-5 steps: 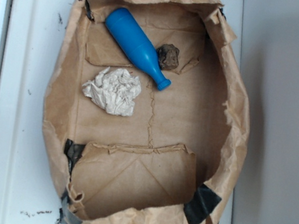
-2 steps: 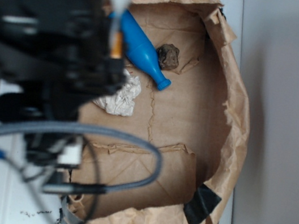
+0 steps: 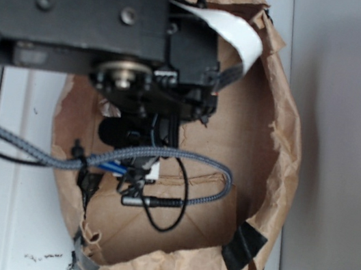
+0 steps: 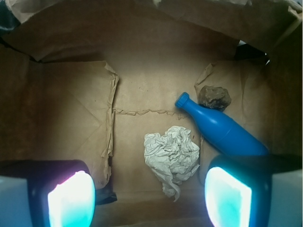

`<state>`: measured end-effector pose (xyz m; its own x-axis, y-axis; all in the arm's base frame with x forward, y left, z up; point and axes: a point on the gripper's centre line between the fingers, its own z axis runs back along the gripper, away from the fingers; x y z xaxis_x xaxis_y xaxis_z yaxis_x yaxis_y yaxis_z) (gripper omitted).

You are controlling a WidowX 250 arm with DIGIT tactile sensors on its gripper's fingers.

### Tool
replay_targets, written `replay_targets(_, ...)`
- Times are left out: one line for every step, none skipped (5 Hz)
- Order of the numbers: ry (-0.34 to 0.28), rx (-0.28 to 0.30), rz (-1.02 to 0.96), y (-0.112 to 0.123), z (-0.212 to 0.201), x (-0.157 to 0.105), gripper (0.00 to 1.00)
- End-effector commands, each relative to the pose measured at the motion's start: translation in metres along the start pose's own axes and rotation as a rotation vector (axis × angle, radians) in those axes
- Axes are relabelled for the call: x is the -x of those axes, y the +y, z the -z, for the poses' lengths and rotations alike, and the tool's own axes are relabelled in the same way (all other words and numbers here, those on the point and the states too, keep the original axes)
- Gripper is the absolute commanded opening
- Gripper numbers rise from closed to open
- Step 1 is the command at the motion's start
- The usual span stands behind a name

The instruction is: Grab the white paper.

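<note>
The white paper (image 4: 173, 157), a crumpled off-white wad, lies on the floor of the brown paper bag (image 4: 71, 123) in the wrist view. My gripper (image 4: 151, 198) is open and empty above it, its two pads wide apart at the bottom of that view. The wad lies between and ahead of the pads, closer to the right one, and nothing touches it. In the exterior view the black arm (image 3: 116, 20) hangs over the bag (image 3: 280, 159) and hides the paper.
A blue bottle (image 4: 220, 130) lies right next to the paper, its neck toward the bag's middle. A dark brown lump (image 4: 214, 97) sits by the bottle's neck. The bag's walls stand up all round. Grey cables (image 3: 160, 173) hang from the arm.
The arm has swung in from the left over the bag and now covers the paper, the bottle and the lump in the exterior view. These things have not moved.
</note>
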<state>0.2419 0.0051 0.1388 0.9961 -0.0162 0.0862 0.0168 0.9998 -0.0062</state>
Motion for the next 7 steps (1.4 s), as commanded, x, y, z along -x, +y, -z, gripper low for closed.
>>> replay_targets(-0.042,-0.006,-0.024,0.006,-0.010,-0.004,1.00)
replay_targets(-0.067,-0.100,-0.017,0.014,0.039,-0.002,1.00)
replay_targets(0.005,-0.105,0.046,0.012,0.089,0.010,1.00)
replay_targets(0.088,-0.072,0.080,0.011,0.117,0.020,1.00)
replay_targets(0.110,-0.087,0.063,0.013,0.126,0.020,0.82)
replay_targets(0.086,-0.084,0.038,0.013,0.117,0.022,0.00)
replay_targets(0.021,-0.061,0.028,0.015,0.094,0.018,0.00)
